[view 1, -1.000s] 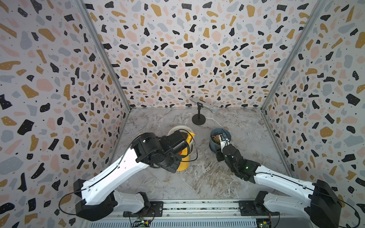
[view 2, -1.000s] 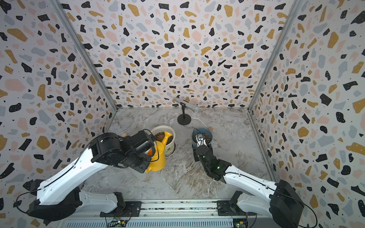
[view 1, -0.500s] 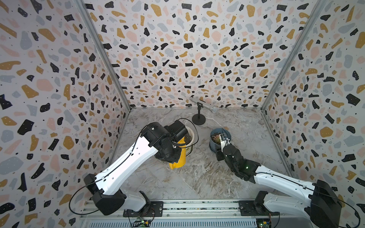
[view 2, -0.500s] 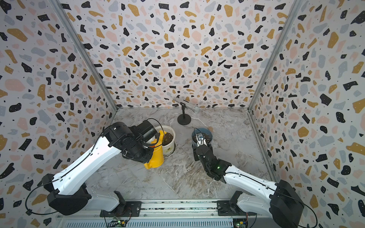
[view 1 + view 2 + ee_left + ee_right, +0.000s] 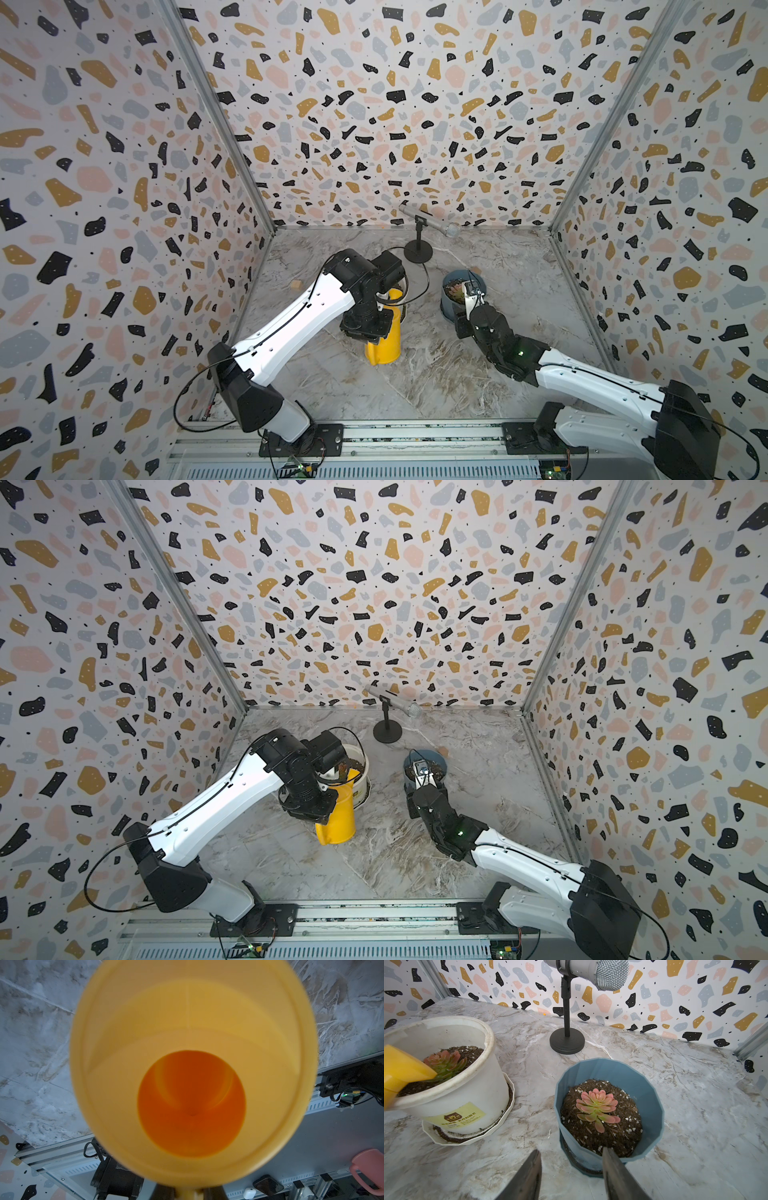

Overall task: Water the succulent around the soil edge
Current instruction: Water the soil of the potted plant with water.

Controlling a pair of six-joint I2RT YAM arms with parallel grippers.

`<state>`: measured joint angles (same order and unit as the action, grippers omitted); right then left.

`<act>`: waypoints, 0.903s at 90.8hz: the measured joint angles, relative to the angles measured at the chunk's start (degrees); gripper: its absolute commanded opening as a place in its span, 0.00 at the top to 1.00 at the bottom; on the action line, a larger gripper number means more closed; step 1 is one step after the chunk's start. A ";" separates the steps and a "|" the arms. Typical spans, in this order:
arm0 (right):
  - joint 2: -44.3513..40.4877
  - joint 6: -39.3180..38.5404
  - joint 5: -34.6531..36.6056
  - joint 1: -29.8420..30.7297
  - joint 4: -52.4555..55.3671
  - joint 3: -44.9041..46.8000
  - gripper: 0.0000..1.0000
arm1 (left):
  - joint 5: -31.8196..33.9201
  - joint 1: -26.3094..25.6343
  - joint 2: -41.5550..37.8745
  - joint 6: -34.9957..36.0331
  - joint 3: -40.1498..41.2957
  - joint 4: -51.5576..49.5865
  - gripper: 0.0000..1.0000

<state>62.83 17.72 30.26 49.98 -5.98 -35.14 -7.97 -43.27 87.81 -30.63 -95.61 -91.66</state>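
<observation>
The succulent (image 5: 596, 1108), a pinkish-green rosette, grows in a blue-grey pot (image 5: 652, 1093) (image 5: 451, 276) (image 5: 436, 757). The soil edge (image 5: 627, 1126) is dark and flecked with white grit. My right gripper (image 5: 571, 1150) (image 5: 471, 291) (image 5: 422, 771) is open at the pot's near rim, both fingers outside the wall. My left gripper (image 5: 190, 1194) is shut on the handle of a yellow watering can (image 5: 384, 336) (image 5: 338, 816) (image 5: 193, 1084). The can is tipped, and its spout (image 5: 402, 1070) reaches over the white pot (image 5: 467, 1088), left of the blue-grey one.
The white pot (image 5: 361, 787) holds a second rosette (image 5: 444, 1062) and stands on a saucer. A microphone on a round black stand (image 5: 417, 249) (image 5: 566, 1042) is behind both pots. A small wooden block (image 5: 296, 284) lies near the left wall.
The left arm has swung its elbow rightward and lowered its wrist over the can, which now hangs a little nearer the front. The right arm has not moved.
</observation>
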 measured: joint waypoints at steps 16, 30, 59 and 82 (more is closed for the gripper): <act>-0.61 0.00 0.00 0.00 0.00 0.00 0.49 | -2.56 0.74 0.90 0.39 -0.02 0.00 1.00; -0.72 -0.02 0.00 0.00 0.00 0.00 0.49 | -5.22 1.62 1.66 0.39 -0.46 0.02 1.00; -0.72 -0.02 0.00 0.00 0.00 0.00 0.49 | -11.61 5.88 2.27 0.42 -1.22 1.03 1.00; -0.72 -0.02 0.00 0.00 0.00 0.00 0.49 | -14.84 8.09 5.40 0.46 -3.98 3.32 1.00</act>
<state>62.11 17.69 30.26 49.98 -5.98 -35.14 -22.81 -35.18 93.21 -30.17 -99.59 -88.33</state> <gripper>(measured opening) 0.507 0.175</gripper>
